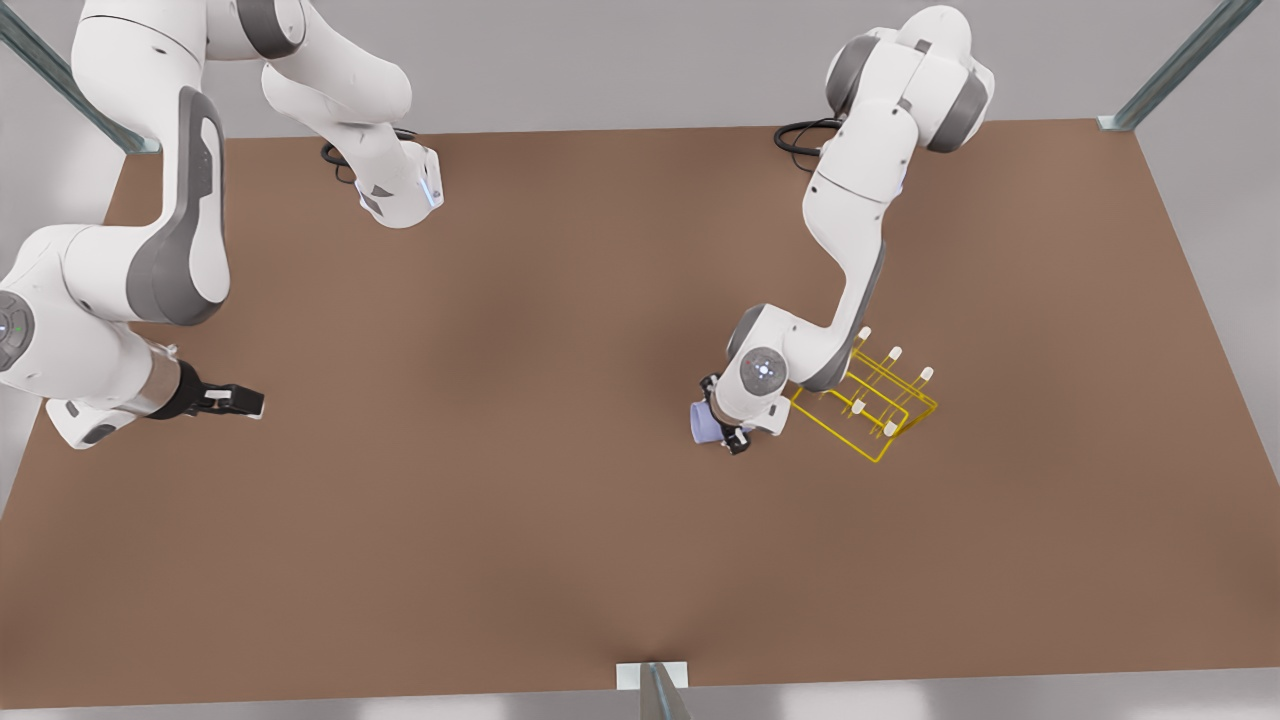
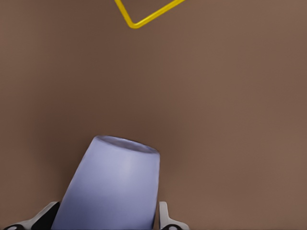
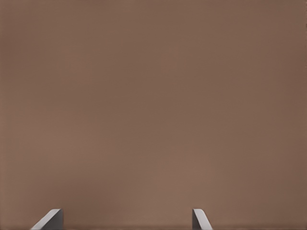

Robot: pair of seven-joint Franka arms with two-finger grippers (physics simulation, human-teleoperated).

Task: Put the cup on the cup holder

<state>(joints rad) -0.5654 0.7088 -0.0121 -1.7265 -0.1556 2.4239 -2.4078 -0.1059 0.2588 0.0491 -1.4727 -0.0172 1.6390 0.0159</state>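
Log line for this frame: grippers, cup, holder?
left gripper: shut on cup | cup holder: beside, pegs bare | right gripper: open, waiting

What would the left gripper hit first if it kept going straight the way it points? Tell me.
The left gripper, shut on the cup, points at bare table. The tabletop likely comes first; the cup holder lies off that line, though depth is unclear.

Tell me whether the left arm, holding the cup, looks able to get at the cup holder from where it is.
Probably yes. The left gripper, shut on the cup, sits right beside the cup holder, with bare table between them. The right gripper waits far off, open.
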